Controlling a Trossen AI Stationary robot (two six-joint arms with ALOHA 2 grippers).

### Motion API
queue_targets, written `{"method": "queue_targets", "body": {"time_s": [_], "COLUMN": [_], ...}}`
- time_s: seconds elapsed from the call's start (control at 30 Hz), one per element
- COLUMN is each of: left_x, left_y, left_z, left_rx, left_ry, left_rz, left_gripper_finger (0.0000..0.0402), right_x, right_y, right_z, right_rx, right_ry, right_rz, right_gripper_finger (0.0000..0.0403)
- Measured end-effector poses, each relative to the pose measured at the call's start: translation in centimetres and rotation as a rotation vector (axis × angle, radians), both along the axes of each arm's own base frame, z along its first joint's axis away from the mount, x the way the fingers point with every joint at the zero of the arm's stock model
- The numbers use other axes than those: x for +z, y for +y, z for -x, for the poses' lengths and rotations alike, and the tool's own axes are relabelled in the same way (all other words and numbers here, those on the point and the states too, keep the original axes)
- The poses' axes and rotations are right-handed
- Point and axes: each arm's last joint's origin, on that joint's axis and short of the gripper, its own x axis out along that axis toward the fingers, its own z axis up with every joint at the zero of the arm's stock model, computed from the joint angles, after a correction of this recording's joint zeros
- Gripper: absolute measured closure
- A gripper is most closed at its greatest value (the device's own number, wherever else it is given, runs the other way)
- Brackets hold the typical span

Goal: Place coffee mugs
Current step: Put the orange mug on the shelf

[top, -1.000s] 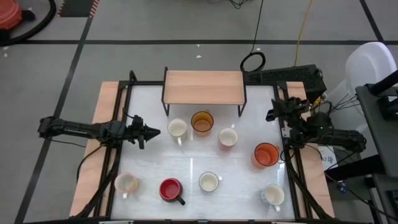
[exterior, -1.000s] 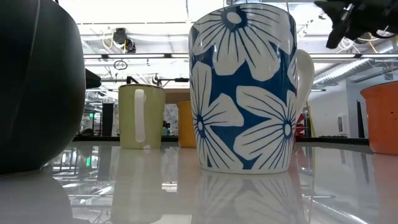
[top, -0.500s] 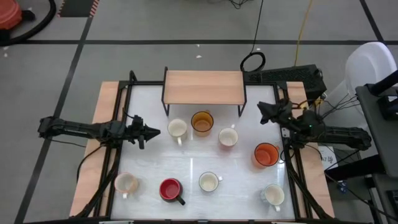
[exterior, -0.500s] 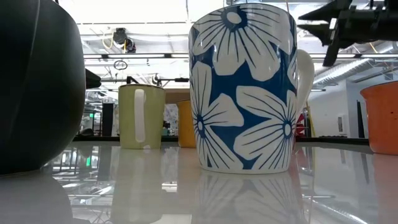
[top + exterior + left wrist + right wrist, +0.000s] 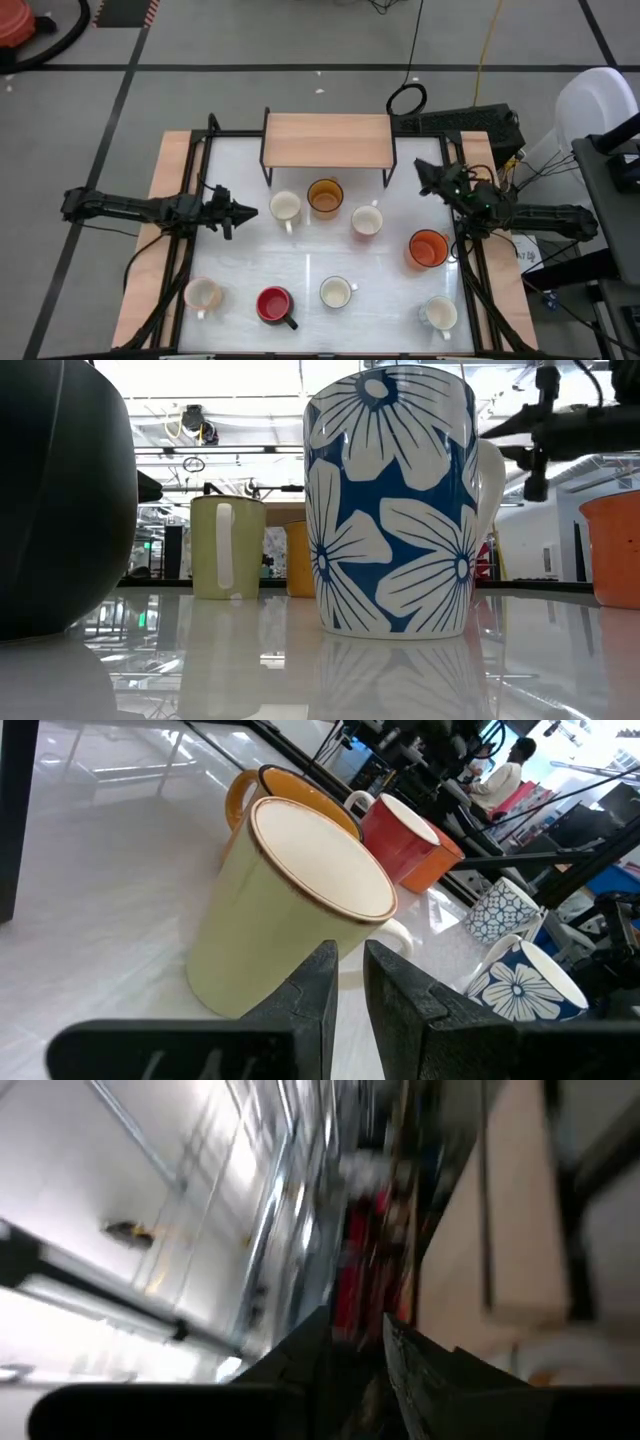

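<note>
No lettering, label, brand, number or sign reads anywhere in these views; the flower-patterned mug [image 5: 395,500] carries only white petals on blue, no words.
</note>
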Motion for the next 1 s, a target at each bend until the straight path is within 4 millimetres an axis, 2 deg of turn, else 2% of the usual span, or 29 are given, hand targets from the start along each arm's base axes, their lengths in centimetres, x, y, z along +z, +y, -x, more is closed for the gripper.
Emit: {"method": "queue_targets", "body": {"time_s": [0.1,0.17,0.4,0.47,0.57,0.7,0.83,1.0], "left_x": [0.0,0.0,0.0,0.0,0.0,0.0,0.0,0.0], "left_y": [0.0,0.0,0.0,0.0,0.0,0.0,0.0,0.0], "left_z": [0.0,0.0,0.0,0.0,0.0,0.0,0.0,0.0], "left_rx": [0.0,0.0,0.0,0.0,0.0,0.0,0.0,0.0], "left_ry": [0.0,0.0,0.0,0.0,0.0,0.0,0.0,0.0], "left_rz": [0.0,0.0,0.0,0.0,0.0,0.0,0.0,0.0], "left_gripper_finger": [0.0344,0.0344,0.0344,0.0344,0.0344,0.0344,0.0344,0.0344], "right_x": [1.0,2.2,5.5,6.2,7.1,8.7,11.4,15.6], "right_y": [-0.2,-0.1,1.4,1.7,1.6,1.3,1.2,1.2], "right_z": [0.6,1.1,2.5,2.6,2.3,1.6,1.1,0.8], "right_rx": [-0.189,-0.255,-0.296,-0.295,-0.262,-0.212,-0.174,-0.142], "right_ry": [0.111,0.145,0.122,0.116,0.152,0.311,0.424,0.446], "right_rz": [0.193,0.355,1.147,1.267,1.262,1.204,1.208,1.196], "right_gripper_finger": [0.0323,0.0323,0.0323,0.0323,0.0323,0.0323,0.0323,0.0323]}}
